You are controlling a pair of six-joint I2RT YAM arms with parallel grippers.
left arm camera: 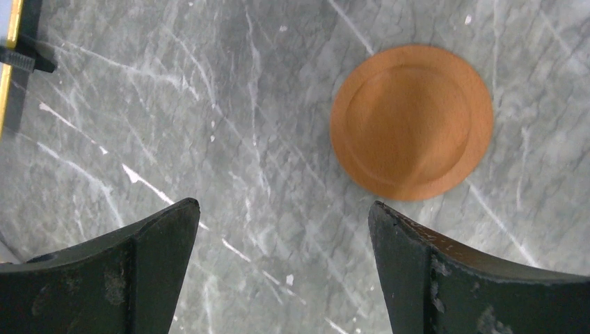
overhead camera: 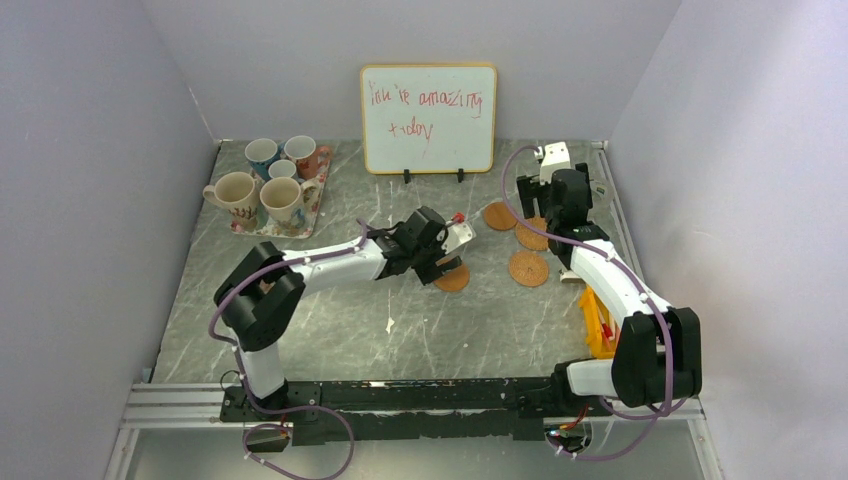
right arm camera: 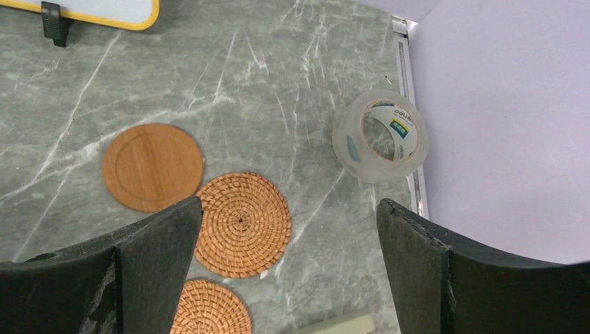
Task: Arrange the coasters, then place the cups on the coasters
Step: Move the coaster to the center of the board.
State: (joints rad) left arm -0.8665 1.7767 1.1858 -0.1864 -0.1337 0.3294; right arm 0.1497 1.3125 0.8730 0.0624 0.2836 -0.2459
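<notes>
Coasters (overhead camera: 528, 268): four made out, flat on the worktop (overhead camera: 330, 320). Smooth disc (left arm camera: 412, 122) at centre, just beyond the left tool (left arm camera: 282, 216); three close together at far right, below the right tool (right arm camera: 289, 209). Both tools spread wide, holding nothing. Cups (overhead camera: 265, 185) far left on the floral tray (overhead camera: 318, 205). Risk of a thin disc skidding instead of lifting, or of dragging a touching neighbour along. Tight at right: tape roll (right arm camera: 379, 136) and wall close by. Open room near and centre.
</notes>
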